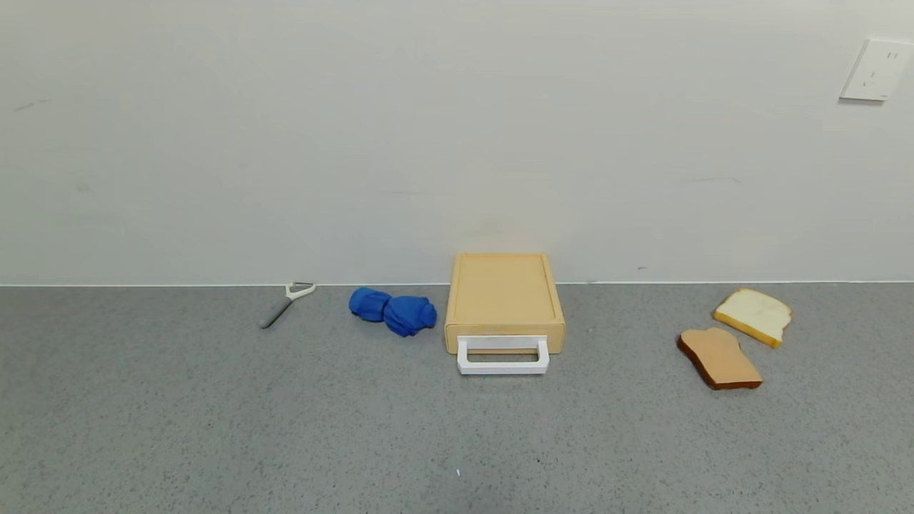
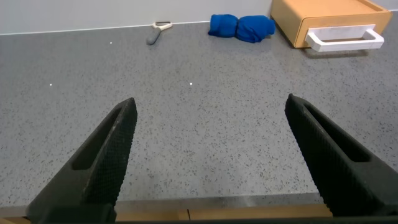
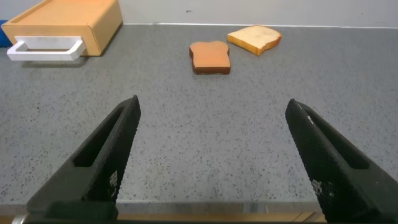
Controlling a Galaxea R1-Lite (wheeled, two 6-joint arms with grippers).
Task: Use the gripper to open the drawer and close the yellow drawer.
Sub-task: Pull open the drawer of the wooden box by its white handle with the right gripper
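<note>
The pale yellow-tan drawer (image 1: 504,294) stands against the back wall in the middle of the grey counter, its tray pushed in and its white loop handle (image 1: 503,356) facing me. It also shows in the left wrist view (image 2: 323,18) and the right wrist view (image 3: 68,22). Neither gripper shows in the head view. My left gripper (image 2: 211,109) is open and empty over the counter's front edge, far from the drawer. My right gripper (image 3: 214,109) is open and empty, also at the front edge.
A blue crumpled cloth (image 1: 393,311) lies just left of the drawer, and a peeler (image 1: 285,302) farther left. Two bread slices lie at the right: a brown one (image 1: 720,359) and a white one (image 1: 754,315). A wall socket (image 1: 876,70) is on the wall.
</note>
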